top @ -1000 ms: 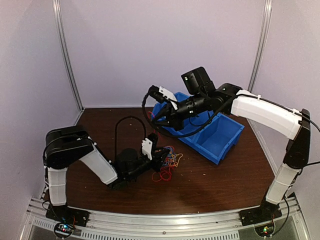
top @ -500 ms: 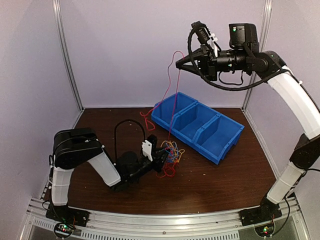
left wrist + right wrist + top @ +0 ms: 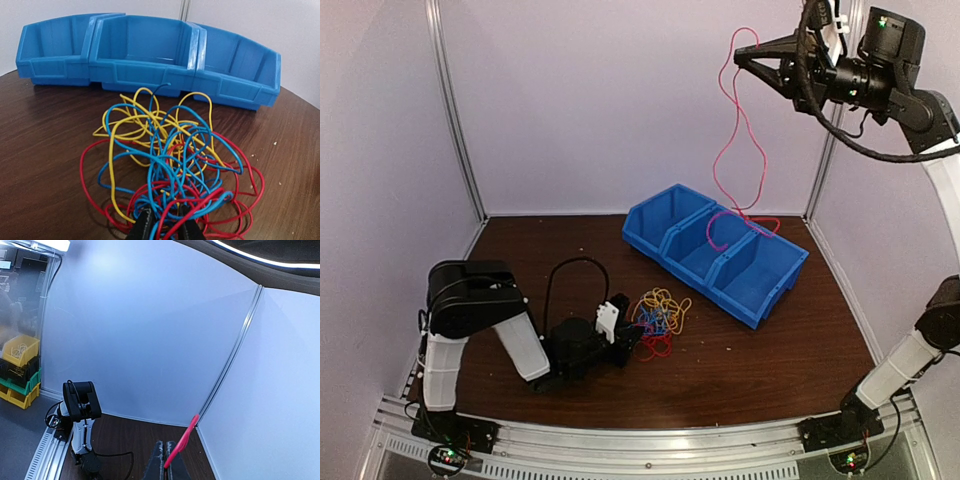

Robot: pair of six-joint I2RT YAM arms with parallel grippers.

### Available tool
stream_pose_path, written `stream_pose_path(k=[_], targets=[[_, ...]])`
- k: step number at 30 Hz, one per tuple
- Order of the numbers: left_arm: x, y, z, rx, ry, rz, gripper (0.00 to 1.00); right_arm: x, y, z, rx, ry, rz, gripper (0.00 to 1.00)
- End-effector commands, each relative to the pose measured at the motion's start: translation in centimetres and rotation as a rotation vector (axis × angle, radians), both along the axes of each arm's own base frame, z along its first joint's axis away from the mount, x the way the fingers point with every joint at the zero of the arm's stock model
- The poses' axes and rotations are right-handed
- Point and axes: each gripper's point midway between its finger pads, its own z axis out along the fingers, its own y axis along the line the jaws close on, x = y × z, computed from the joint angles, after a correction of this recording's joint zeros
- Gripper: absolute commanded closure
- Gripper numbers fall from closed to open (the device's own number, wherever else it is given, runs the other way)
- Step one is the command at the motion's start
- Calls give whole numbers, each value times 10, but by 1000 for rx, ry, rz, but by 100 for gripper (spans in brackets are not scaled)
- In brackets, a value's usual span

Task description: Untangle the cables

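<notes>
The cables [image 3: 660, 318] lie in a tangle of red, yellow and blue loops on the brown table, filling the left wrist view [image 3: 170, 165]. My left gripper [image 3: 636, 340] sits low at the tangle's near edge. Its fingers [image 3: 141, 227] are closed on blue and red strands. My right gripper [image 3: 742, 57] is raised high at the top right, shut on one long red cable [image 3: 735, 150]. That cable hangs down in loops, and its lower end hangs in the air. In the right wrist view the red cable [image 3: 182, 442] sticks out from between the shut fingers [image 3: 159, 460].
A blue bin [image 3: 760, 290] with three compartments stands at the back right of the table and faces the left wrist camera [image 3: 150, 75]. The left arm's black hose [image 3: 570, 270] arches over the table. Pale walls close in the back and both sides.
My right arm has risen high and to the right, drawing the red cable out of the tangle until it hangs free. The left gripper has stayed low on the tangle and narrowed slightly.
</notes>
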Motion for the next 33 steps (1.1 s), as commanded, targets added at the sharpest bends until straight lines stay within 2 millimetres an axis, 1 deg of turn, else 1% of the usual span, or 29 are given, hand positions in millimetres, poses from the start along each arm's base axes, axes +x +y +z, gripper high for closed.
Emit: stream_pose_path(k=[1,4,9,10,11,14,17,18,19,20,23,26,28,33], targets=[[-6,24,18,-29,-6,41,82,2,-8,3,9,-23,-29,100],[-12,35,35,-58,-14,46,79,12,-6,-13,-13,10,-54,100],[-17,43,68,-92,-27,49,61,32,-6,-51,-74,55,-131,100],[-17,45,73,-90,-26,51,58,35,-6,-59,-87,62,-145,100],[-18,45,82,-98,-33,48,55,40,-6,-69,-103,74,-162,100],[-21,44,97,-93,-38,28,50,49,-9,-91,-135,93,-206,100],[-21,42,103,-57,-23,23,47,60,-13,-113,-167,115,-252,100],[-22,43,101,-36,-12,24,46,65,-16,-120,-174,123,-271,100],[-22,45,103,-29,-12,26,45,70,-18,-132,-184,143,-286,100],[-22,46,105,-25,-12,30,44,72,-22,-134,-183,144,-299,100],[-22,52,109,-15,-11,45,43,82,-33,-155,-208,168,-348,100],[-22,59,112,-14,-12,66,42,89,-49,-166,-219,178,-404,100],[-22,64,114,-11,-13,80,42,95,-62,-176,-229,189,-453,100],[-20,75,115,11,-21,123,43,109,-98,-211,-263,240,-568,100]])
